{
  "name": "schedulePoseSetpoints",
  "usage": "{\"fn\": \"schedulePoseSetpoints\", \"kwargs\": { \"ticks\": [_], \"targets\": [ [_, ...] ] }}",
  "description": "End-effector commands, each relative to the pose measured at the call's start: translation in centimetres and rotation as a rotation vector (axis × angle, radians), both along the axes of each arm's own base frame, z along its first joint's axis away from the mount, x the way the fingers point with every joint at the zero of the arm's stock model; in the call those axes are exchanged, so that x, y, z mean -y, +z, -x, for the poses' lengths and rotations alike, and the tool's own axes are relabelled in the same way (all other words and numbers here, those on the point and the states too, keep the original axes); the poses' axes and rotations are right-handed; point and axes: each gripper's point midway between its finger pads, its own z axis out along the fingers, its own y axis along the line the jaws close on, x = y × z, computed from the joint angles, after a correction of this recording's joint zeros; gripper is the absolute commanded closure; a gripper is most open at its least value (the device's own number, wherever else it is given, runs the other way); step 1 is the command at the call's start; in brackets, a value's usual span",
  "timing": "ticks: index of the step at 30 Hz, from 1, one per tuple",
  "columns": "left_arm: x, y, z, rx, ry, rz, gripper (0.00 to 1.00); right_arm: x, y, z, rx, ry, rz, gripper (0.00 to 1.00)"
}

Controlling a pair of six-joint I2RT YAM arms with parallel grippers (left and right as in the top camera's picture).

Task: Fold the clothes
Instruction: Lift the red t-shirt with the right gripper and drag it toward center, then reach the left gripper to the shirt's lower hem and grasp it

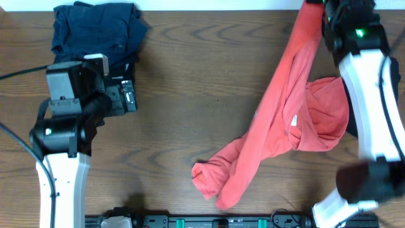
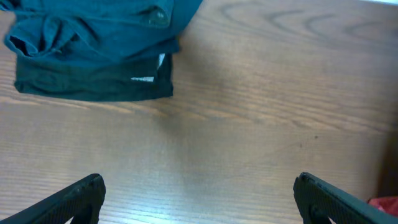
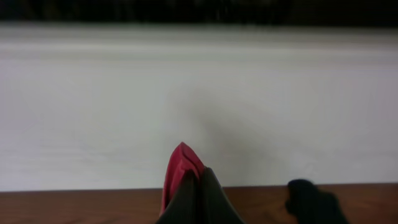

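The right gripper (image 3: 193, 186) has its fingers pressed together, pinching an edge of the coral-red T-shirt (image 1: 278, 120). The shirt hangs in a twisted rope onto the worktop (image 1: 190, 76), well apart from the dark garment (image 1: 95, 28). The left gripper (image 2: 199, 199), fingers spread and empty, hovers just beside that dark garment. By my judgement the shirt has no fold yet and needs spreading flat first; the dark garment looks already folded.

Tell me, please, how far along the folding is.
Seemingly done: the dark garment sits in a compact pile, far left. In hand: the right tool is shut on the red T-shirt, one end lifted. Remaining: that shirt is bunched, unfolded; the left tool is open, empty.
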Motion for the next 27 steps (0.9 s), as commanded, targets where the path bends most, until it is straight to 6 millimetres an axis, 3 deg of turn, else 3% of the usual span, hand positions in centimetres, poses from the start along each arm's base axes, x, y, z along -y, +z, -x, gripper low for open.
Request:
{"fn": "schedulePoseSetpoints", "kwargs": {
  "ticks": [1,5,9,13,17,24,27],
  "targets": [
    [-0.2,-1.3,-1.0,-0.046,0.0,-0.014,0.02,2.6,-7.1,-3.7,-0.098,0.003,-0.079,0.99],
    [0.0,-3.2,-1.8,-0.106,-0.019,-0.004,0.02,5.1,-13.8,-5.4,-0.209,0.0,-0.149,0.99],
    [3.1,-3.5,-1.8,-0.104,-0.19,0.0,0.01,6.5,-17.9,-5.3,-0.305,0.005,-0.18,0.99],
    [7.3,-3.3,-0.8,-0.092,-0.364,-0.041,0.01,7.0,-19.0,-4.5,-0.36,-0.004,-0.191,0.99],
    [12.2,-4.5,2.0,-0.155,-0.563,-0.073,0.01,7.2,-19.7,-3.9,-0.398,-0.009,-0.198,0.99],
    [19.3,-8.2,5.9,-0.287,-0.835,-0.129,0.01,6.9,-20.5,-3.3,-0.44,-0.004,-0.207,0.99],
    [21.0,-10.8,6.5,-0.359,-0.893,-0.177,0.01,6.8,-20.7,-3.2,-0.447,-0.002,-0.209,0.99]
  ]
}}
